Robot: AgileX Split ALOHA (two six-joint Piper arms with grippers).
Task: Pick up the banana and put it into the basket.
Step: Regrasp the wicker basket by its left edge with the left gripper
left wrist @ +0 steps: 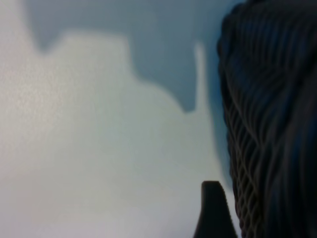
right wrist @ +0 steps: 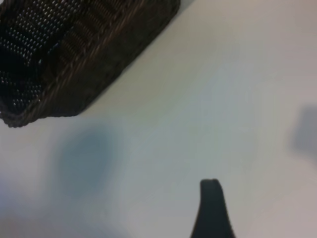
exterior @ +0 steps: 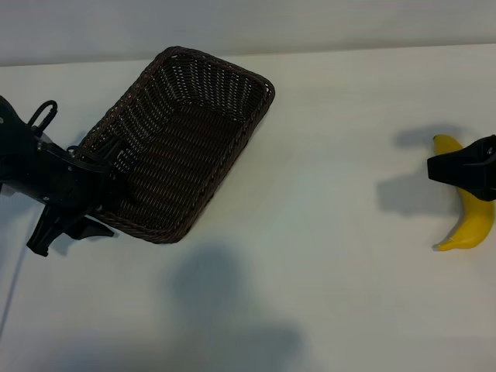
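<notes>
Banana point(exterior: 469, 225) lying flat near the counter's point(exterior: 325, 232) right edge, well apart from the basket, not yet lifted.

Going left to right: left gripper point(exterior: 116, 174) at the basket's point(exterior: 182, 139) near-left end, at or over the rim, hard to say whether touching. Jaws apart by a good way; nothing seen held between them. From the left wrist, only one dark fingertip point(left wrist: 213, 210) just beside the woven wall point(left wrist: 267, 124). Basket set askew toward the far-left part of the counter, empty inside. Bare counter through the middle, crossed by shadows.

At the right edge, right gripper point(exterior: 465, 167) hanging over the banana's upper half, hiding part of it; stem end and lower curve showing either side. Jaws fairly wide, no grip on the fruit visible. Right wrist view showing one fingertip point(right wrist: 210, 208), counter and the basket's corner point(right wrist: 74, 54) farther off, no banana.

Handling, as a judgement: light, firm enough to pinch but easily bruised, skin smooth and somewhat slippery, curve prone to rolling in the jaws. Best taken across the thick middle, jaws square to the length, gently closed; stem tip too thin to trust.
</notes>
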